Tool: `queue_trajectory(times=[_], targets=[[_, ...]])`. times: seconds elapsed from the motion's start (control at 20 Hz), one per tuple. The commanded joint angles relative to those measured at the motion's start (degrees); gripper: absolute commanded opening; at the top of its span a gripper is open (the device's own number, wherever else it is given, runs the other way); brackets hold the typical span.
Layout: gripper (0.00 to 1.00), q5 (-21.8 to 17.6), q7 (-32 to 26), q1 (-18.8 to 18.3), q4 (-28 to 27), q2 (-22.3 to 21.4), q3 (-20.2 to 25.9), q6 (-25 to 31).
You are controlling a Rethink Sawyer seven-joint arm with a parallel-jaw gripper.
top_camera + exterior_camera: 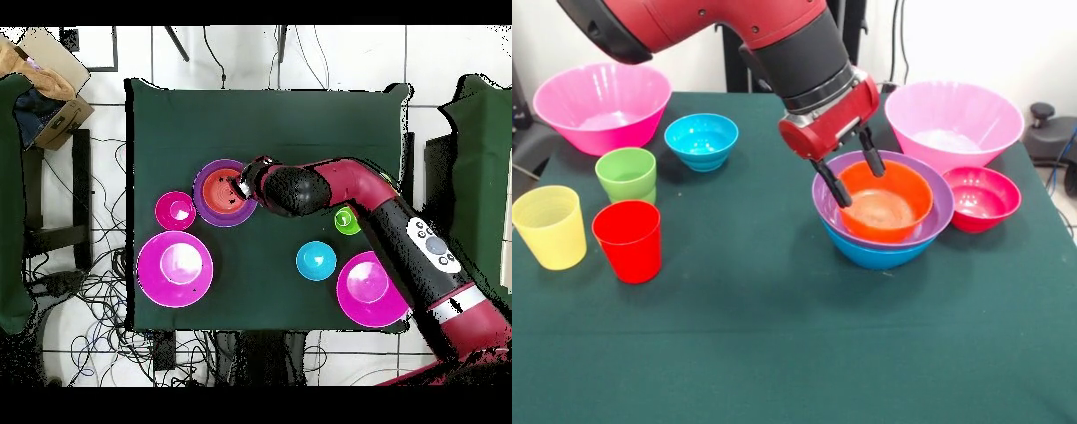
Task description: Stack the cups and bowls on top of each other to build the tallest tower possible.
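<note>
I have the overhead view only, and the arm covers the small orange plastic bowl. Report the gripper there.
Observer: The gripper is open, its fingers pointing down at the rim of the small glossy orange plastic bowl.
Operator: Give me the pile's layers.
Observer: A medium blue plastic bowl sits lowest, hidden from you under the medium purple plastic bowl that holds the orange one.
Operator: Now the cups under the arm.
Observer: The translucent yellow plastic cup and the red plastic cup stand upright, apart from each other, near the light green plastic cup.
</note>
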Motion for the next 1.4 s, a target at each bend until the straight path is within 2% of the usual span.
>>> queue_trajectory(times=[0.05,0.35,0.45,0.55,0.65,0.9,1.25,1.4], targets=[[1.0,-3.7,-12.0,3.87,-3.64,-0.37,-0.61,1.75],[1.0,-2.22,-13.53,3.26,-4.13,-0.16,0.1,3.76],[1.0,-1.6,-12.13,4.4,-4.95,-1.18,-0.35,5.06],[1.0,0.19,-9.2,6.99,-6.42,-3.99,-1.23,8.78],[1.0,2.64,-6.31,10.69,-9.22,-7.47,-2.67,15.09],[1.0,7.58,-3.48,16.68,-16.39,-11.45,-5.04,28.16],[1.0,8.22,-1.66,20.72,-21.21,-12.04,-7.08,33.84],[1.0,9.17,-4.0,19.22,-19.71,-13.58,-6.17,34.8]])
